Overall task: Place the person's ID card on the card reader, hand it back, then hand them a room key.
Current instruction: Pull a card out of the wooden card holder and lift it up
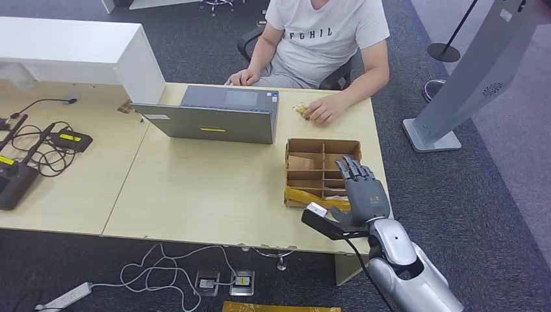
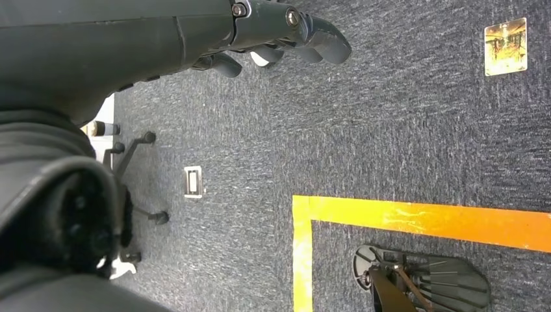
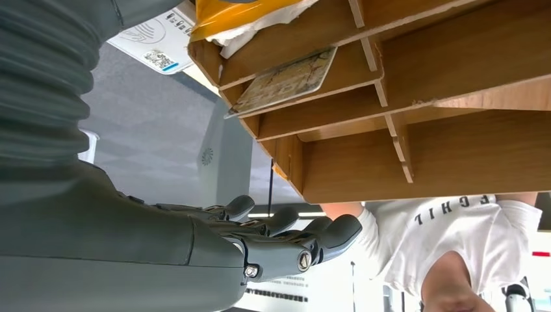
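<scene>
My right hand [image 1: 361, 192] hovers with fingers straight and apart, empty, over the near right of the divided brown cardboard tray [image 1: 305, 146]. The wrist cam shows a patterned card [image 3: 286, 81] leaning on edge in one slot there. Left hand [image 2: 286, 36] hangs curled, empty. The person's hand [image 1: 321, 109] rests just beyond, touching something small.

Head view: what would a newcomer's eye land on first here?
The robot's right hand, fingers spread and holding nothing, hovers over the wooden compartment box at the table's right end. Across the table sits a person in a white T-shirt, one hand resting by a small object, behind a grey laptop.
</scene>
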{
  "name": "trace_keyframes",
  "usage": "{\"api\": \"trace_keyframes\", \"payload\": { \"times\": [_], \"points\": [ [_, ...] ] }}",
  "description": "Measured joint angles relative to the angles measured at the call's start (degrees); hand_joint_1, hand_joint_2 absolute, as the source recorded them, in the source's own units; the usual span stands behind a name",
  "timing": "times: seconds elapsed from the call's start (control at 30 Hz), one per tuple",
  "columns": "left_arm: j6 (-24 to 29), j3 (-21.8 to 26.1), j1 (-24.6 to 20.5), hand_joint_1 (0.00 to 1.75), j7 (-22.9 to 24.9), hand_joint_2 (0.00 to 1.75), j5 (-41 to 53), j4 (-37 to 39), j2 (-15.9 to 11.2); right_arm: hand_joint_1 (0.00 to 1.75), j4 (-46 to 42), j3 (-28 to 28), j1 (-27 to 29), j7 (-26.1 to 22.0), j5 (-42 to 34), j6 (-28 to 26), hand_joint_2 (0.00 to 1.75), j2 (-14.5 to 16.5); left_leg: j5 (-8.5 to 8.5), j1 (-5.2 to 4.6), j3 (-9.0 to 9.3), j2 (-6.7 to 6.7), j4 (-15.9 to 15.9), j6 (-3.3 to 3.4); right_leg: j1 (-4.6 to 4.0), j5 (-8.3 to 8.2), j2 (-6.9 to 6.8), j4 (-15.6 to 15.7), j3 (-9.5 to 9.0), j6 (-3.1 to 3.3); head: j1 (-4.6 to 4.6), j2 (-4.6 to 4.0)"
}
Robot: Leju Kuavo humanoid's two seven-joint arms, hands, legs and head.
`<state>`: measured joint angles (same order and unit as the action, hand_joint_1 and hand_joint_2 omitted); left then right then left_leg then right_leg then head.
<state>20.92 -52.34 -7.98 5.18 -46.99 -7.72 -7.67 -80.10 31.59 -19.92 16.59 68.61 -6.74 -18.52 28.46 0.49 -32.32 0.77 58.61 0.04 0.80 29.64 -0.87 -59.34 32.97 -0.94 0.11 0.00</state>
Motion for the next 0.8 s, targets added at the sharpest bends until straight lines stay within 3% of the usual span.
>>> {"api": "trace_keyframes", "payload": {
  "times": [0.8],
  "points": [
    [-0.9, -0.8, 0.0, 0.00, -0.2, 0.00, 0.7, 0.0, -0.5, 0.00, 0.7, -0.7, 0.2, 0.7, 0.7, 0.4, 1.75, 0.2, 0.00, 0.00, 0.00, 0.00, 0.0, 0.00, 0.00, 0.00, 0.01, 0.0, 0.00, 0.00, 0.00, 0.00]
  ]
}}
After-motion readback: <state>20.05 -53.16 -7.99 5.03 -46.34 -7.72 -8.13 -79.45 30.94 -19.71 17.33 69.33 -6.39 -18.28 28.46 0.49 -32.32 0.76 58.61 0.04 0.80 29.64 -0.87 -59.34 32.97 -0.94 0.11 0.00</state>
